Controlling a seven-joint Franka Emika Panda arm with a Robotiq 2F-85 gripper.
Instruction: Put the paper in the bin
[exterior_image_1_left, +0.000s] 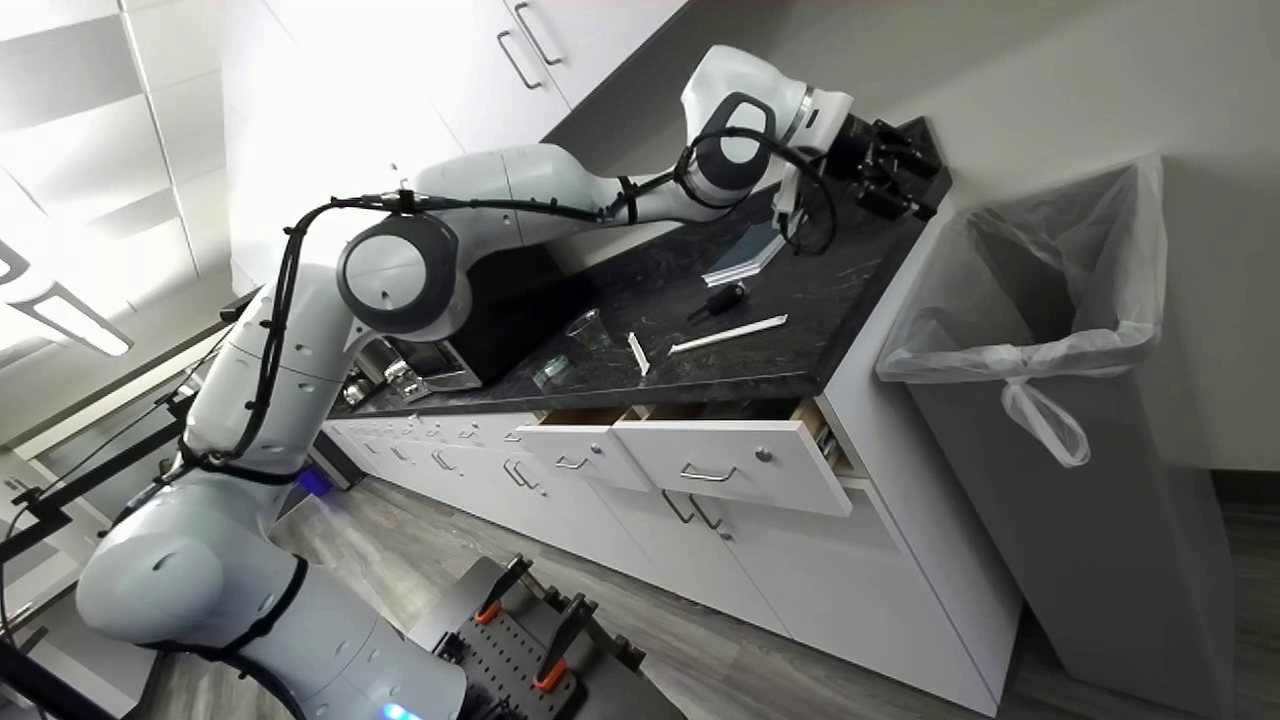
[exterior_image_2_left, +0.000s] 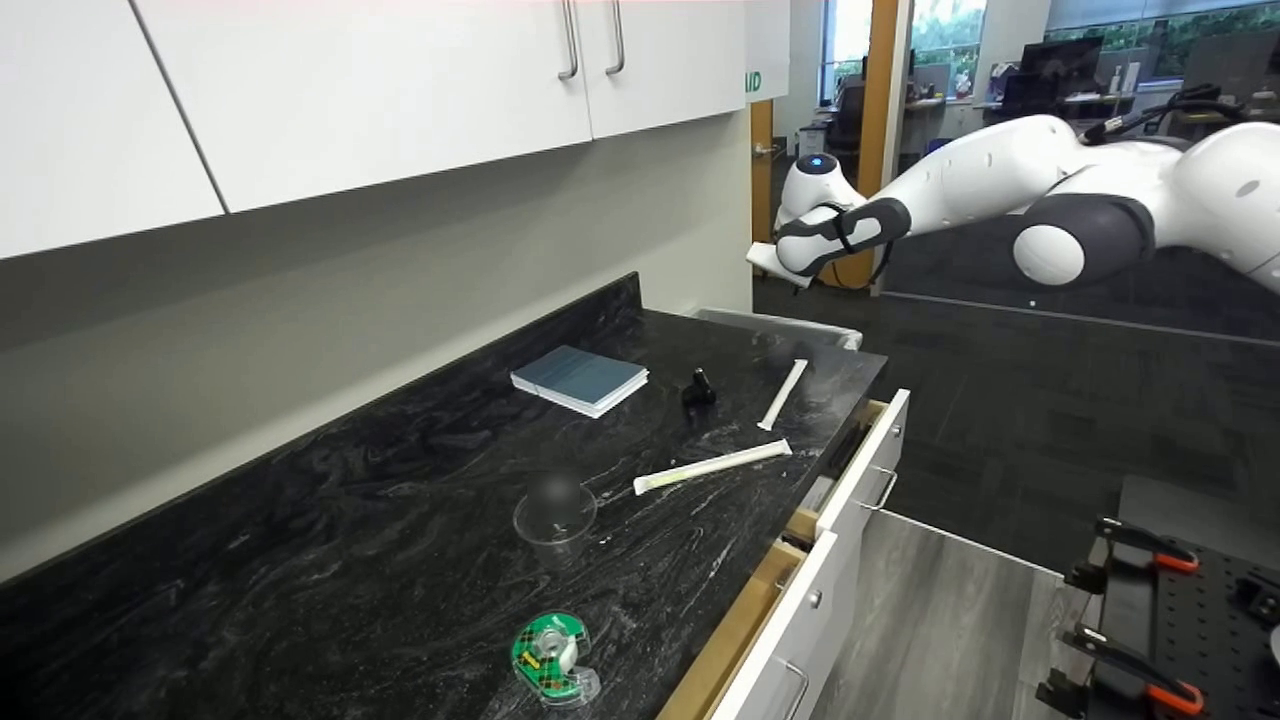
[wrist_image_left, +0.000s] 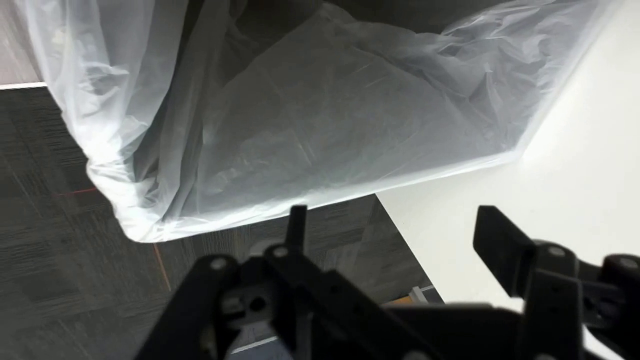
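The tall grey bin (exterior_image_1_left: 1080, 540) stands beyond the counter's end, its white bag knotted over the rim. Its rim also shows in an exterior view (exterior_image_2_left: 790, 325). The bag-lined inside (wrist_image_left: 345, 130) fills the upper wrist view; its depth is dark. My gripper (exterior_image_1_left: 912, 185) is up near the wall, on the bin side of the counter; its fingers (wrist_image_left: 392, 220) are wide apart with nothing between them. It is hidden in an exterior view. Two white paper-wrapped sticks (exterior_image_1_left: 729, 333) (exterior_image_1_left: 638, 354) lie on the counter, also here (exterior_image_2_left: 712, 466) (exterior_image_2_left: 784, 394). No loose sheet shows.
The dark counter (exterior_image_2_left: 380, 560) holds a notebook stack (exterior_image_2_left: 580, 375), a small black object (exterior_image_2_left: 699, 390), a clear cup (exterior_image_2_left: 555, 515) and a green tape dispenser (exterior_image_2_left: 550, 655). Two drawers (exterior_image_1_left: 730, 465) (exterior_image_1_left: 585, 455) stand open below. Wall cabinets (exterior_image_2_left: 400, 90) hang above.
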